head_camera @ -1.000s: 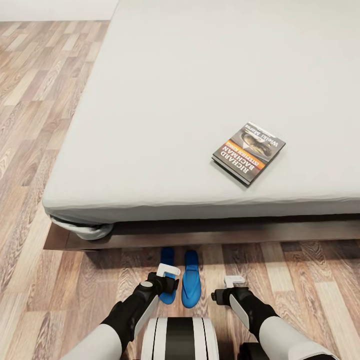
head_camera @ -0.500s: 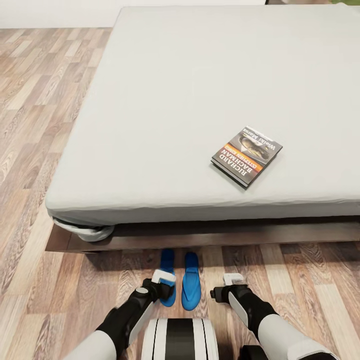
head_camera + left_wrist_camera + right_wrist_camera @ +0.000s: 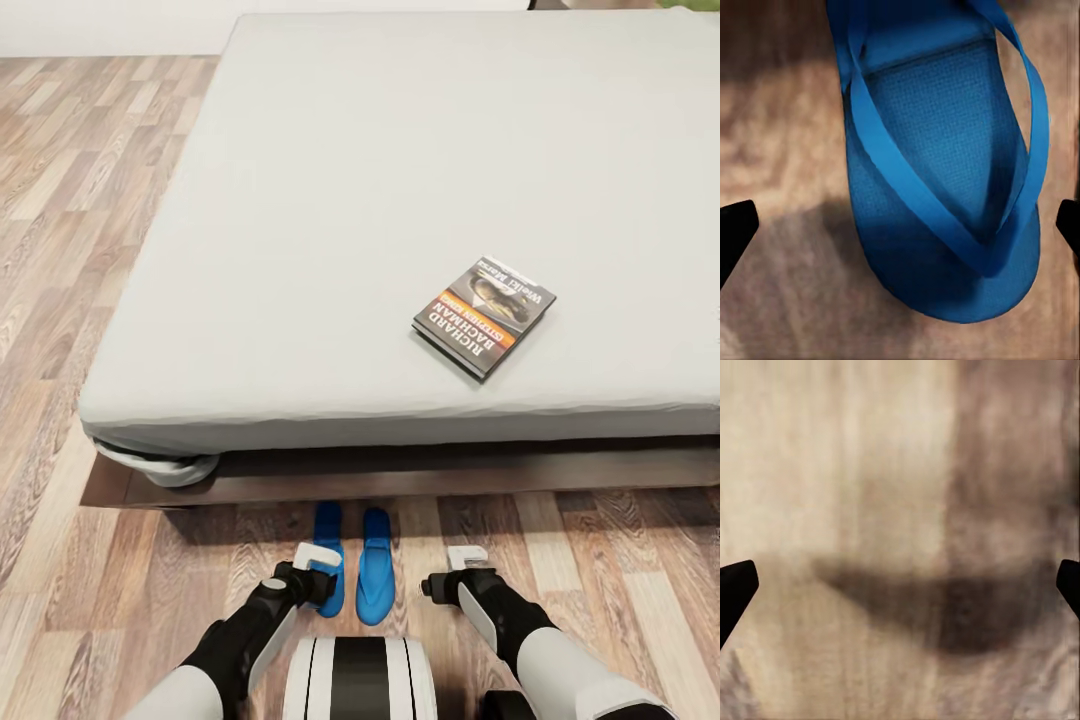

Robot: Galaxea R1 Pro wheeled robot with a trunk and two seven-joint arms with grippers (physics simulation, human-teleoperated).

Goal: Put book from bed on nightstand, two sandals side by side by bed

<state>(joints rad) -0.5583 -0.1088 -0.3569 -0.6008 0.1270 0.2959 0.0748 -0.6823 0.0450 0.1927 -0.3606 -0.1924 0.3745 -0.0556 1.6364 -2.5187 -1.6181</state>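
Directly beneath the left gripper (image 3: 900, 225), whose two dark fingertips (image 3: 736, 229) stand wide apart at either edge of the left wrist view, lies one blue sandal (image 3: 945, 180) flat on the wood floor (image 3: 780, 150), sole down, thong straps up; the fingers straddle it without touching it. From the head camera the left gripper (image 3: 320, 562) hangs low over that left sandal (image 3: 328, 555), and a second sandal (image 3: 375, 565) lies just beside it toward the right gripper, the two parallel and both pointing away from the bed. The right gripper (image 3: 468, 562) hangs over bare floor (image 3: 870, 472) near the second sandal, its fingertips (image 3: 735, 585) likewise spread wide with nothing between them, only a soft shadow on the planks. Just beyond both grippers runs the dark wooden bed frame (image 3: 450, 470), carrying the pale grey mattress (image 3: 330, 220). Farther out, ahead of the right gripper, the book (image 3: 484, 316) lies flat on the mattress near its near edge, cover up and turned at an angle.
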